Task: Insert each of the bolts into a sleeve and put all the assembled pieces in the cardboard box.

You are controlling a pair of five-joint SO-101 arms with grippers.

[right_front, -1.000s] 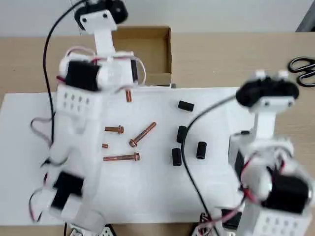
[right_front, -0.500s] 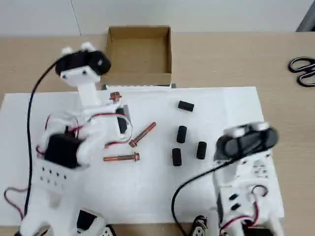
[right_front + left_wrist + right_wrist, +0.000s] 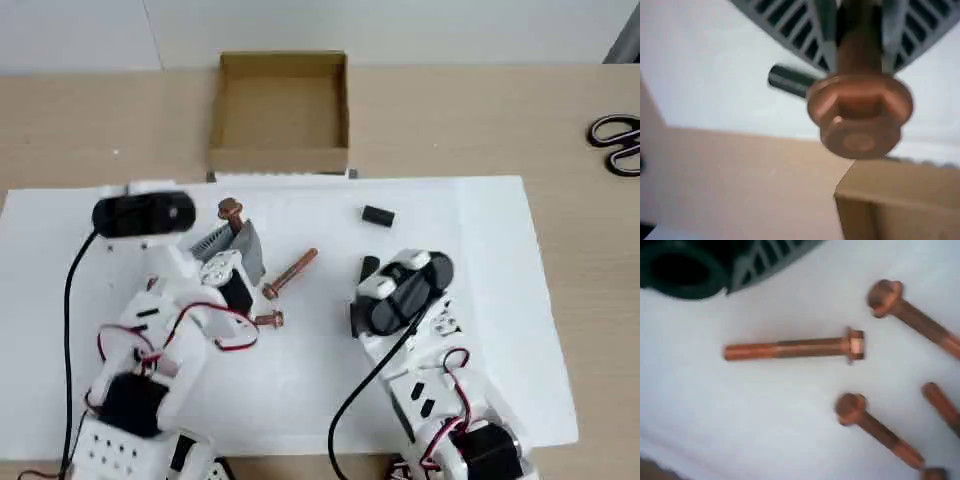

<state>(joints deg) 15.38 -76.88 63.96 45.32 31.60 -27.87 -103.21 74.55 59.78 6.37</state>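
High view: the left gripper (image 3: 234, 232) is clamped on a bolt (image 3: 230, 209), with the head poking out past the tips, over the white sheet (image 3: 520, 260) just short of the box (image 3: 280, 158). Two loose bolts (image 3: 290, 272) lie near it. One sleeve (image 3: 377, 215) sits by itself, and another (image 3: 368, 265) peeks out right next to the right arm (image 3: 405, 290). The box looks empty, so I'd guess nothing is assembled yet. There are scissors (image 3: 615, 140) way off on the table (image 3: 450, 120).

Left wrist view: the jaws are pinched on the shank and the flanged hex head (image 3: 860, 107) takes up most of the middle. It's a small solid metal part, so it's stiff and won't crush. The shank is smooth and round though, so it could roll or swivel in a light pinch. I'd grip mid-shank and square on. I can't see how much of the tail end is left free to go into a sleeve.

Right wrist view: the right gripper (image 3: 735, 270) is right beside a sleeve (image 3: 677, 270) seen end-on, with the bore showing. I honestly can't tell if it's gripping it or just next to it. More bolts (image 3: 795, 347) are spread out on the sheet beyond it. The sleeves look like light, rigid little tubes that would roll easily. I'd grab one across the outside so the bore stays open and lined up for the bolt.
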